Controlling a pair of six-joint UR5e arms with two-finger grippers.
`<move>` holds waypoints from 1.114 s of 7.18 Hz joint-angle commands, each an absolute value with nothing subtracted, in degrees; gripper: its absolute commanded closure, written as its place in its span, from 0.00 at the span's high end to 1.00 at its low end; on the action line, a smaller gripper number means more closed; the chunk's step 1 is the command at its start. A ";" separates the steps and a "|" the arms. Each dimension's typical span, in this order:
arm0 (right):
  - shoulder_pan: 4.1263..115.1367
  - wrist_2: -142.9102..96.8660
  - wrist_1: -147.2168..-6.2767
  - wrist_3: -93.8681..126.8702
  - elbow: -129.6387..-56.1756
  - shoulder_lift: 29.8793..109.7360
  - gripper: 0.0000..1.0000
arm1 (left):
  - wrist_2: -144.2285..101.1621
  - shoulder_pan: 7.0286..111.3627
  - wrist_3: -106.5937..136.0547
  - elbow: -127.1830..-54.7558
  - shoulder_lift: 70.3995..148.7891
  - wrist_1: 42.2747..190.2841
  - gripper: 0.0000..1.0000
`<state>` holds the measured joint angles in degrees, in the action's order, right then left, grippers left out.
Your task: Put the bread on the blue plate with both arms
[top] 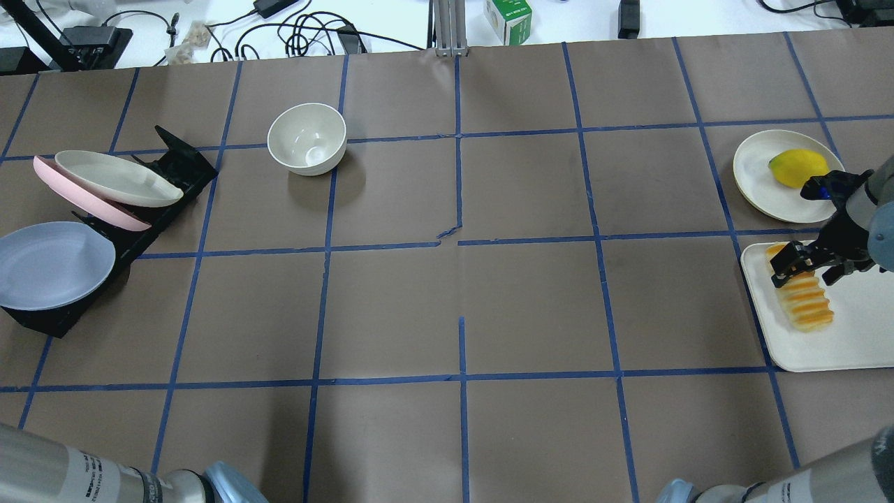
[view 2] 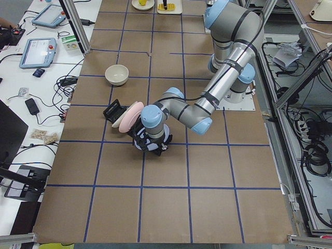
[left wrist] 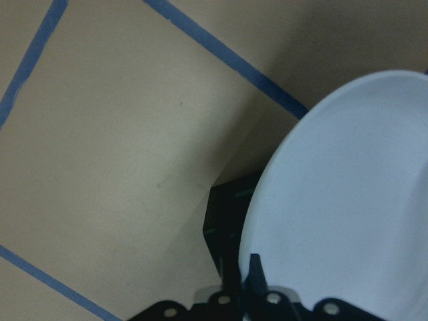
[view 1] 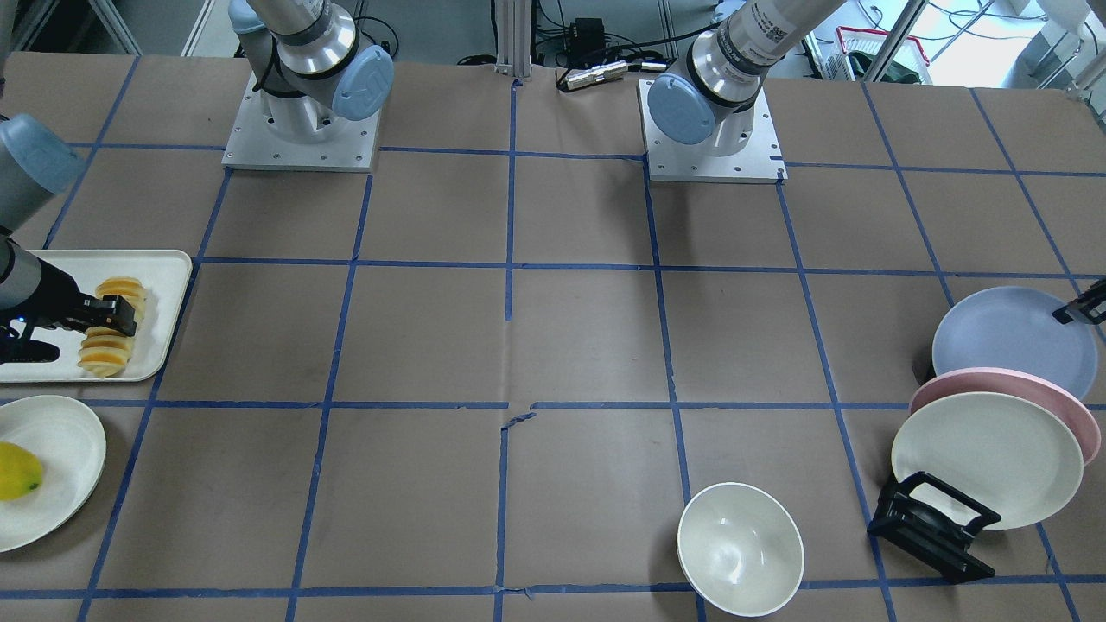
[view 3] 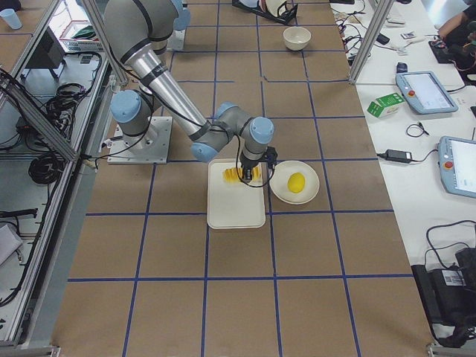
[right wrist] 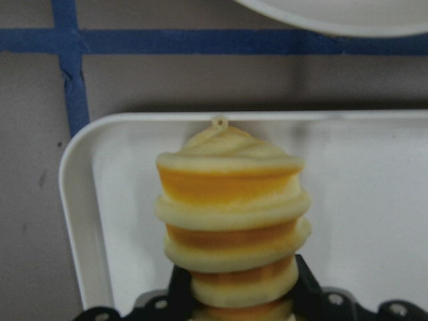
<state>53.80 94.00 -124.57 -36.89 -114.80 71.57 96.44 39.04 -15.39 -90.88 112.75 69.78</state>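
Note:
The bread (view 1: 108, 354), a ridged yellow-orange loaf, lies on a cream tray (view 1: 164, 276) at the table's end on my right side. My right gripper (view 1: 108, 318) is closing across the loaf's middle. The right wrist view shows a finger on each side of the bread (right wrist: 231, 221). The blue plate (view 1: 1011, 341) leans in a black rack (view 1: 933, 527) at the opposite end. My left gripper (view 1: 1080, 309) is at the plate's far rim. In the left wrist view the gripper (left wrist: 245, 284) is shut on the edge of the plate (left wrist: 341, 200).
A pink plate (view 1: 1037, 384) and a cream plate (view 1: 985, 458) lean in the same rack in front of the blue one. A white bowl (view 1: 739, 549) stands near the rack. A yellow lemon (view 1: 17, 471) lies on a cream plate (view 1: 60, 441) beside the tray.

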 commanded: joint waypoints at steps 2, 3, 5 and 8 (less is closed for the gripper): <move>56.15 93.52 -120.59 -33.69 -114.52 77.85 0.00 | 99.93 39.81 -16.70 -86.84 104.01 84.16 0.00; 58.69 93.60 -120.59 -32.27 -114.43 78.57 0.00 | 99.93 41.12 -16.70 -86.84 100.49 88.98 0.00; 62.91 93.60 -119.89 -29.10 -112.78 79.97 0.00 | 98.01 46.72 -14.87 -88.93 93.20 101.79 0.00; 71.50 91.86 -106.46 -17.96 -103.47 80.24 0.00 | 86.77 68.28 10.19 -97.27 87.80 104.70 0.00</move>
